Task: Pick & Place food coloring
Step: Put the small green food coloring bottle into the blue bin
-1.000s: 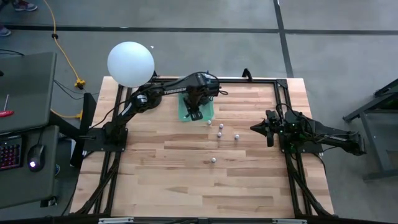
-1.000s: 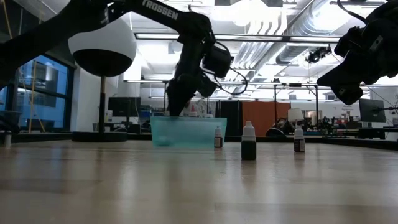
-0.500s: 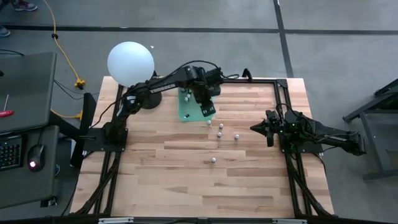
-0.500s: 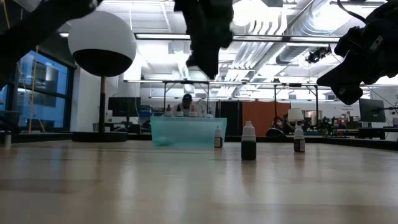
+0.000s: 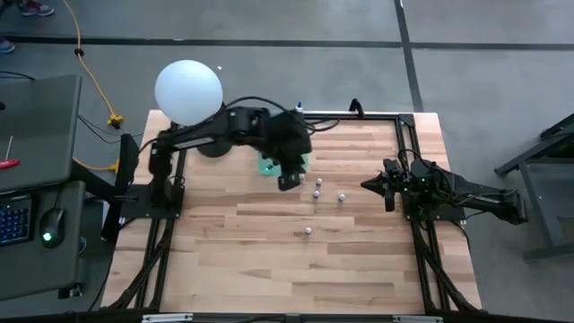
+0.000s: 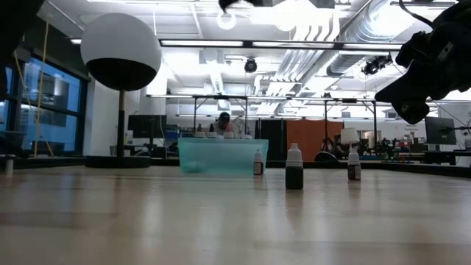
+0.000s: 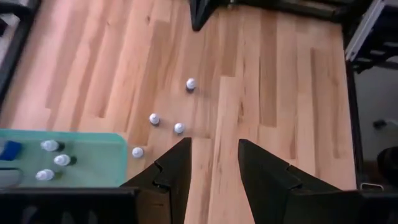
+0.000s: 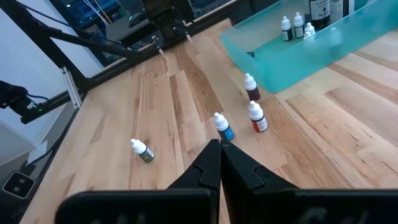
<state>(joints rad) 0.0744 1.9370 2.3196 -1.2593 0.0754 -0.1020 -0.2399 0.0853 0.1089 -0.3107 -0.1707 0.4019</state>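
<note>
From above, the left pincer (image 5: 286, 180) hangs over the wooden table (image 5: 269, 260) at the near edge of the green tray (image 5: 267, 165), which the arm largely covers. Five food coloring bottles stand loose on the table: one (image 5: 301, 178) just beside the pincer, two more (image 5: 317, 182) (image 5: 317, 193) a little farther toward the right arm, a fourth (image 5: 341, 196) beyond them, and a fifth (image 5: 308, 231) well apart toward the table's middle. The right pincer (image 5: 387, 187) waits at the table's right edge, apart from every bottle. A white ball lamp (image 5: 188, 91) stands at the far left corner.

At table height, the tray (image 6: 223, 157) holds white-capped bottles along its rim; a small bottle (image 6: 257, 163) stands touching or just beside its end, a green-bodied one (image 6: 294, 167) nearer the camera, and another (image 6: 354, 165) off to the side.

The left wrist view shows the left pincer (image 7: 214, 163) spread and empty, high above four bottles (image 7: 153, 119), the nearest (image 7: 137, 152) just beside the tray (image 7: 93, 158), which holds three more (image 7: 51, 145).

The right wrist view shows the right pincer (image 8: 221, 152) clenched on nothing, with a blue-labelled bottle (image 8: 222, 127) near its tips, a red one (image 8: 257, 117), a dark one (image 8: 251, 87) by the tray (image 8: 298, 50), and a green one (image 8: 142, 150) lying apart.
</note>
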